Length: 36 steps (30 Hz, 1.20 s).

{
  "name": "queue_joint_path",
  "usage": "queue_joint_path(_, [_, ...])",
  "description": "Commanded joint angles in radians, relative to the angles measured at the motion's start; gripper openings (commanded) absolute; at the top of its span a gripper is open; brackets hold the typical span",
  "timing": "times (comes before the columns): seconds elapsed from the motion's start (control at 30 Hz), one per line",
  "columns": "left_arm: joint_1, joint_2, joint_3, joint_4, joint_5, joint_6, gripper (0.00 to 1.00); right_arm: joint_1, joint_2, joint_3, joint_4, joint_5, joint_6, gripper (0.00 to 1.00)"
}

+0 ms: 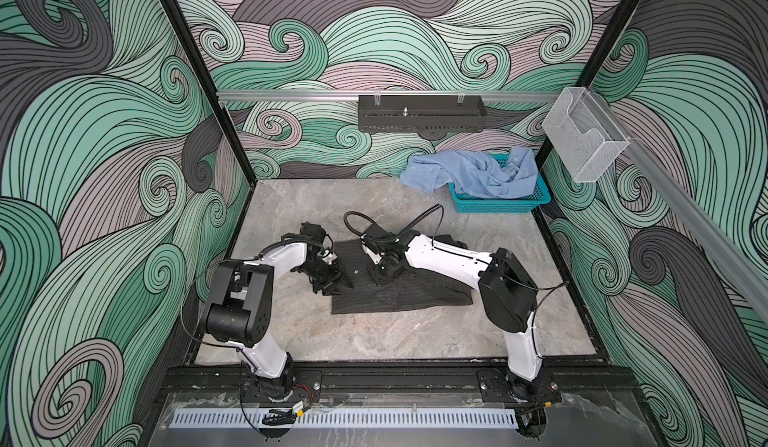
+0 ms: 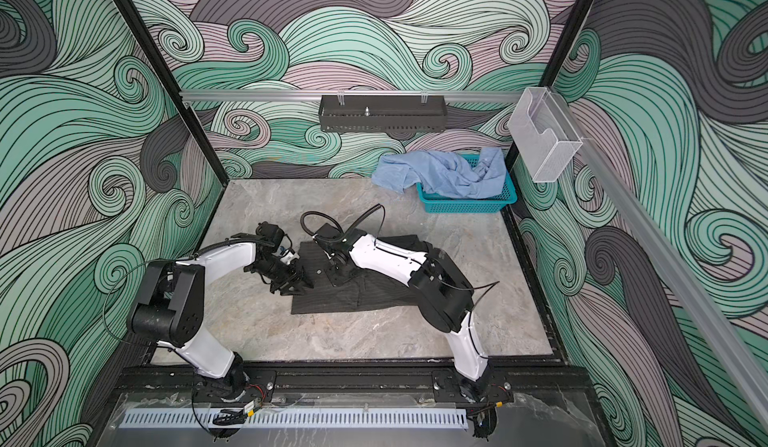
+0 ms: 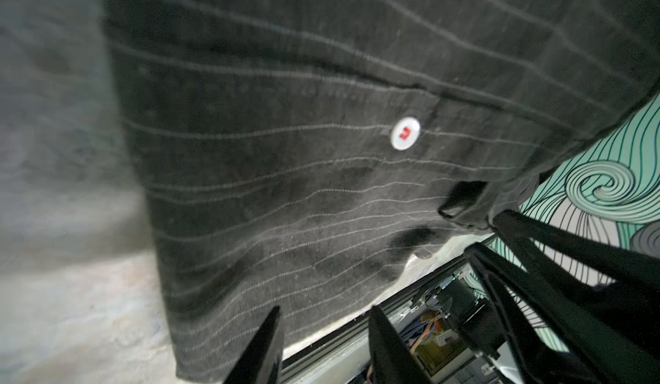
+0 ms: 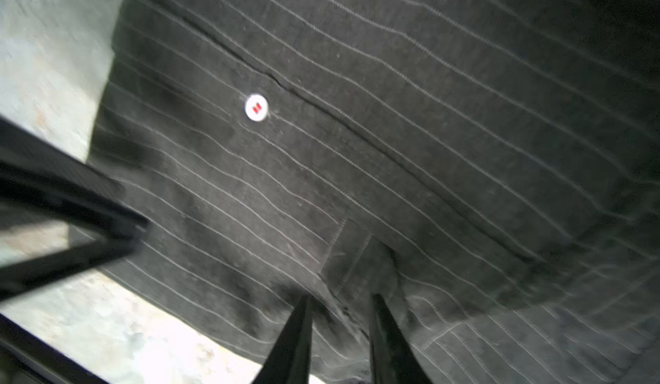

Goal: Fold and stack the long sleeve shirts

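Where the dark shirt (image 1: 399, 295) is lying: near the middle of the table (image 1: 374, 332), partly folded into a flat band, with a button (image 3: 404, 133) facing up
Long axis: running 9 to 3 o'clock in both top views, taking the far wall as 12
Left gripper (image 1: 338, 285): hanging low at the band's 9 o'clock end; in the left wrist view its fingers (image 3: 264, 350) are standing spread, with only the cloth edge and table showing through the gap
Right gripper (image 1: 384, 274): sitting on the band's middle, nearer its 6 o'clock edge; its fingers (image 4: 298, 339) are standing slightly apart with a puckered ridge of cloth between them, and I cannot tell whether they are pinching it
Key relation: the cloth is stretching toward 3 o'clock from the left gripper, so the left arm is looking nearer for lifting that end over, while the right seems placed to pin the crease
Blue shirt (image 1: 478, 172): lying unfolded at 1 o'clock, heaped in the basket (image 1: 498, 206) and spilling over its 9 o'clock rim
Stage: the first shirt is looking mid-fold, with stacking not yet begun
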Motion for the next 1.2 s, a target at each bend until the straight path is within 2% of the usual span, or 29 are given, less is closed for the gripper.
queue_joint_path(0.0, [-0.001,0.063,-0.031,0.079,0.059,-0.038,0.31,0.002,0.041,0.049,-0.004,-0.049,0.02,0.13])
queue_joint_path(0.17, [-0.001,0.124,-0.04,0.065,0.014,-0.029,0.2,0.002,0.128,0.104,-0.005,-0.084,0.046,0.04])
queue_joint_path(0.4, [0.008,0.145,-0.025,0.012,-0.069,-0.015,0.16,-0.012,0.189,0.122,-0.005,-0.01,0.059,0.03])
queue_joint_path(0.7, [0.017,0.139,-0.005,-0.052,-0.158,0.006,0.15,-0.066,0.038,0.004,-0.026,0.21,0.029,0.05])
queue_joint_path(0.9, [0.017,0.141,-0.001,-0.058,-0.166,0.008,0.14,-0.138,-0.031,-0.03,-0.043,0.262,-0.004,0.07])
queue_joint_path(1.0, [0.017,0.117,0.007,-0.058,-0.152,0.018,0.2,-0.157,-0.074,-0.047,-0.043,0.24,-0.025,0.08])
queue_joint_path(1.1, [0.017,0.041,0.017,-0.035,-0.091,0.028,0.37,-0.158,-0.105,-0.051,-0.028,0.144,-0.039,0.08])
queue_joint_path(1.17, [0.021,-0.024,0.033,-0.021,-0.055,0.022,0.45,-0.156,-0.118,-0.053,-0.001,0.057,-0.017,0.09])
